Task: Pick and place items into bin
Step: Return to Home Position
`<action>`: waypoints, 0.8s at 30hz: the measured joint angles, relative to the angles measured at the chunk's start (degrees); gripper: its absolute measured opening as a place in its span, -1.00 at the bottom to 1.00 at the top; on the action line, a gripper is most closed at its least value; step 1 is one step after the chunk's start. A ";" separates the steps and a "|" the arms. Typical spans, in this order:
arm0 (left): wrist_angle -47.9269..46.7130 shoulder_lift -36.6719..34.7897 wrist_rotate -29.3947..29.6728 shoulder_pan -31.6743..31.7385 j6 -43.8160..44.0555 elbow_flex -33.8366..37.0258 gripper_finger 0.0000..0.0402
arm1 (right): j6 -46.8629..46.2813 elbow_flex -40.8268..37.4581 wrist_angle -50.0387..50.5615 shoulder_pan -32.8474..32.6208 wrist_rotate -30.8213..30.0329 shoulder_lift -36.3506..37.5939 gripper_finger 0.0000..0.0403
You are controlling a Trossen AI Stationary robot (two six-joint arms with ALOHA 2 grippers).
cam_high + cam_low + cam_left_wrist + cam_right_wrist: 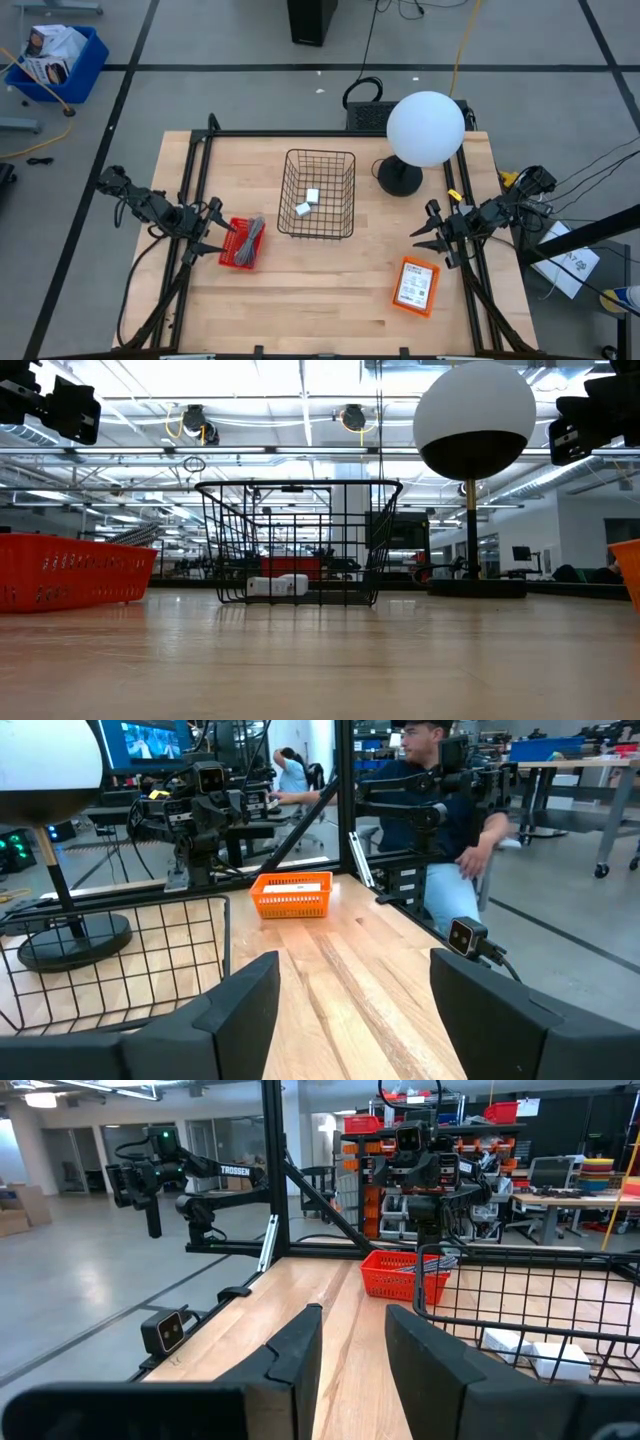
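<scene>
High view: white blocks (303, 209) lie inside the black wire basket (318, 152) at frame centre. The left pincer (220, 232) sits beside the red basket (232, 254) and the right pincer (426, 238) at mid-right, both released.

Only one word can be read with certainty: "TROSSEN", in white capital letters on a black horizontal bar (237, 1171) which is fixed beside the frame post, seen in the right wrist view. The white card packet (415, 286) lying in the orange basket (399, 302) carries dark printed lines, but they are too small to read. The white box (50, 48) in the blue bin (88, 52) on the floor has printing which I cannot read. The white sheet (572, 264) beside the table's right edge shows dark marks, also not readable.
</scene>
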State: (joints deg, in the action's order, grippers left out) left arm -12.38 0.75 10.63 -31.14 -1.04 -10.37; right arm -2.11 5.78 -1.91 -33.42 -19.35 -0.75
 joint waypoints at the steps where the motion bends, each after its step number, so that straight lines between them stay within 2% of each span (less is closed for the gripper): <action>1: 0.00 -0.01 0.00 -0.01 0.00 0.00 0.28 | 0.00 0.00 -0.01 0.01 0.00 0.00 -0.48; 24: 0.00 -0.02 -0.02 0.00 -0.02 0.00 0.32 | -0.01 0.00 -0.02 0.00 0.00 0.00 -0.48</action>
State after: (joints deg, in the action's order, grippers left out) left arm -12.38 0.74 10.61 -31.14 -1.06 -10.37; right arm -2.12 5.78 -1.93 -33.42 -19.35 -0.75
